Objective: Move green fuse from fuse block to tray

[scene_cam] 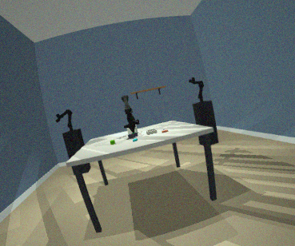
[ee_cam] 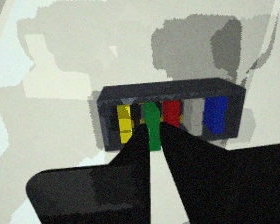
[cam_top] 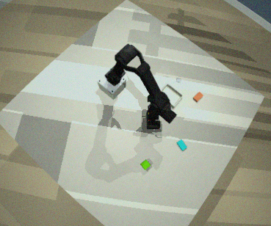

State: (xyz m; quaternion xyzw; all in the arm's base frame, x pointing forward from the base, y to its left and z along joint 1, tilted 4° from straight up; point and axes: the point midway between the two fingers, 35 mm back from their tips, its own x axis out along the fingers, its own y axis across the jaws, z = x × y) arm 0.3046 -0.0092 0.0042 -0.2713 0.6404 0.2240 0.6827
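The gripper (ee_cam: pixel 154 137) was closed on the green fuse (ee_cam: pixel 152 125), with 1 dark finger pressed against each side of the fuse's lower part as seen from the wrist view. The green fuse stood in the dark fuse block (ee_cam: pixel 171 114), in the second slot from the left, and reached lower in that view than its neighbours. The row held 5 fuses: a yellow fuse (ee_cam: pixel 124 123) on the left, then the green one, a red fuse (ee_cam: pixel 171 113), a pale grey fuse (ee_cam: pixel 193 116) and a blue fuse (ee_cam: pixel 215 114). The right finger's tip lay close below the red fuse; contact could not be judged.

From the top view the arm (cam_top: pixel 147 81) reached from its base (cam_top: pixel 111 86) across the white table (cam_top: pixel 58 92), and its wrist hid the block. The tray (cam_top: pixel 172 95), a shallow clear-walled square, sat just beside the forearm, on the side away from the base. 3 small blocks lay apart on the table: an orange block (cam_top: pixel 197 97), a cyan block (cam_top: pixel 181 145) and a bright green block (cam_top: pixel 145 164).
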